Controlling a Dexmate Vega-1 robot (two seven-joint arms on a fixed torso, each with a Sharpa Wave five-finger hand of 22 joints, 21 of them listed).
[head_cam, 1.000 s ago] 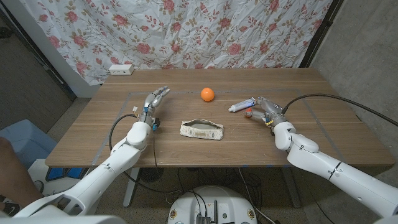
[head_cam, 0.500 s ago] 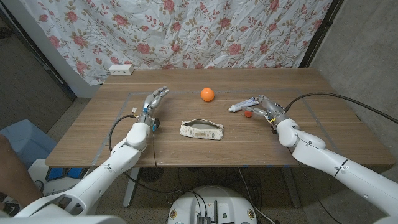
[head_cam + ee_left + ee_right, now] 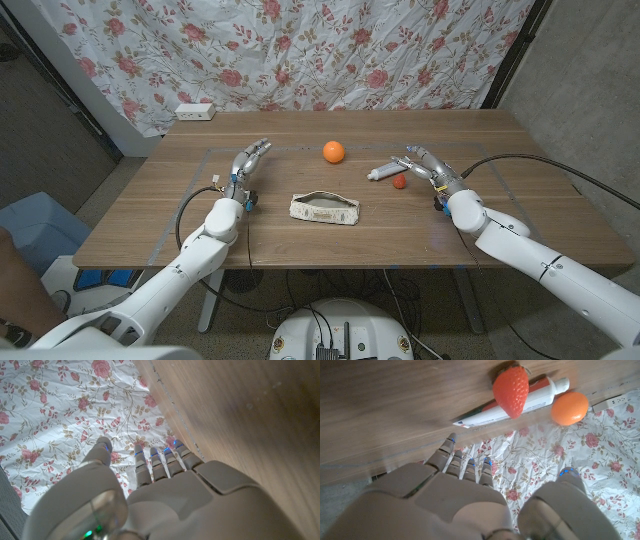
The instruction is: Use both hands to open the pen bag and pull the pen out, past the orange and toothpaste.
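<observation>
- Right hand (image 3: 428, 169): pale, smooth-shelled, fingers apart and holding nothing, toward the desk's right edge; from its own wrist (image 3: 455, 485) the fingers reach out straight.
- Strawberry (image 3: 400, 181): small, red, dimpled and tapering, just beside the right hand, touching the toothpaste (image 3: 386, 171), a slim white tube with a white cap.
- Orange (image 3: 333, 151): round, smooth-skinned, toward the desk's far edge.
- Pen bag (image 3: 325, 209): beige fabric, oblong, limp, at the desk's (image 3: 520, 215) middle nearer the front edge, untouched.
- Left hand (image 3: 246, 166): fingers spread, holding nothing, toward the left edge.
- Wooden top: brown, grained.
</observation>
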